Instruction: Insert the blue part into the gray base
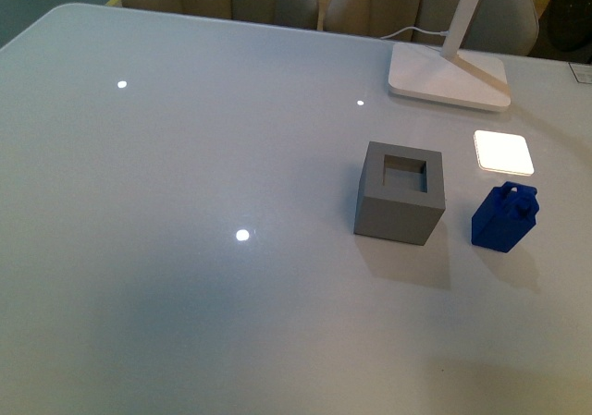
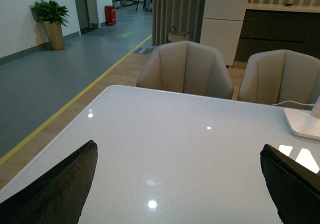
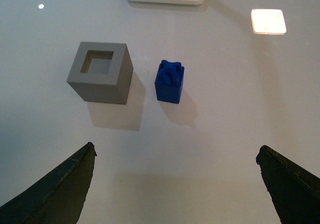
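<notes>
The gray base (image 1: 400, 193) is a matte gray cube with an empty square hole in its top, standing right of the table's middle. The blue part (image 1: 504, 216) stands upright on the table just right of it, apart from it, knob on top. Both also show in the right wrist view, the gray base (image 3: 101, 78) and the blue part (image 3: 169, 81). My right gripper (image 3: 176, 156) is open and empty, above the table and well short of both. My left gripper (image 2: 179, 156) is open and empty over bare table. Neither arm shows in the front view.
A white lamp base (image 1: 449, 78) with its slanted stem stands at the back right, and its bright square reflection (image 1: 504, 152) lies on the glossy white table (image 1: 185, 202). Beige chairs (image 2: 185, 69) stand behind the far edge.
</notes>
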{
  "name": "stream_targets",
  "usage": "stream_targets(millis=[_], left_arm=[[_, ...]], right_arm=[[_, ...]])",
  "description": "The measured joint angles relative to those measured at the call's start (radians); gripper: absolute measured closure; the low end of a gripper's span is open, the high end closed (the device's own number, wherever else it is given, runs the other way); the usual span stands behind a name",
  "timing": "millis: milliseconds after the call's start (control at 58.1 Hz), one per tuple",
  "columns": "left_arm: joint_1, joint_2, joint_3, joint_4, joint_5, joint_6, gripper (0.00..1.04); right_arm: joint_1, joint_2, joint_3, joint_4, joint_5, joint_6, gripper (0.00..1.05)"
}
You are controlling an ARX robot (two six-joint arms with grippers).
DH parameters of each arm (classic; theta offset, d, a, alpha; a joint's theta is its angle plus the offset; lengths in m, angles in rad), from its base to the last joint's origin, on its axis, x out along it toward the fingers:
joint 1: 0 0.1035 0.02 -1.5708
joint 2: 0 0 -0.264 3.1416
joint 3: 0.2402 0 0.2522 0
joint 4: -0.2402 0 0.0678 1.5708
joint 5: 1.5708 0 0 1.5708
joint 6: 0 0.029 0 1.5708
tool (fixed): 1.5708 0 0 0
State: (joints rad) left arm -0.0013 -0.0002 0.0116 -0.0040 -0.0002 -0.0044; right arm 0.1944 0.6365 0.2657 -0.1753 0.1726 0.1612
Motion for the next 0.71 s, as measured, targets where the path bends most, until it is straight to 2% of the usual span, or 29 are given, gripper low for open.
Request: stream_targets(millis=[86, 155, 258, 396, 706], left_arm=[[0.0, 0.0, 0.0, 0.0, 0.0, 0.0, 0.07], [0.0, 0.0, 0.0, 0.0, 0.0, 0.0, 0.07], [0.0, 0.0, 0.0, 0.0, 0.0, 0.0, 0.07], [0.0, 0.0, 0.0, 0.0, 0.0, 0.0, 0.07], [0.0, 0.0, 0.0, 0.0, 0.0, 0.0, 0.07]], right_arm=[[-0.056, 0.271, 0.08, 0.182, -0.024, -0.019, 0.09], [-0.086, 0.426, 0.139, 0.24, -0.065, -0.019, 0.09], [-0.124, 0.807, 0.291, 0.339, -0.092, -0.018, 0.09], [-0.13, 1.107, 0.441, 0.34, -0.087, -0.01, 0.09], [-0.137, 1.35, 0.615, 0.28, -0.079, 0.065, 0.09]])
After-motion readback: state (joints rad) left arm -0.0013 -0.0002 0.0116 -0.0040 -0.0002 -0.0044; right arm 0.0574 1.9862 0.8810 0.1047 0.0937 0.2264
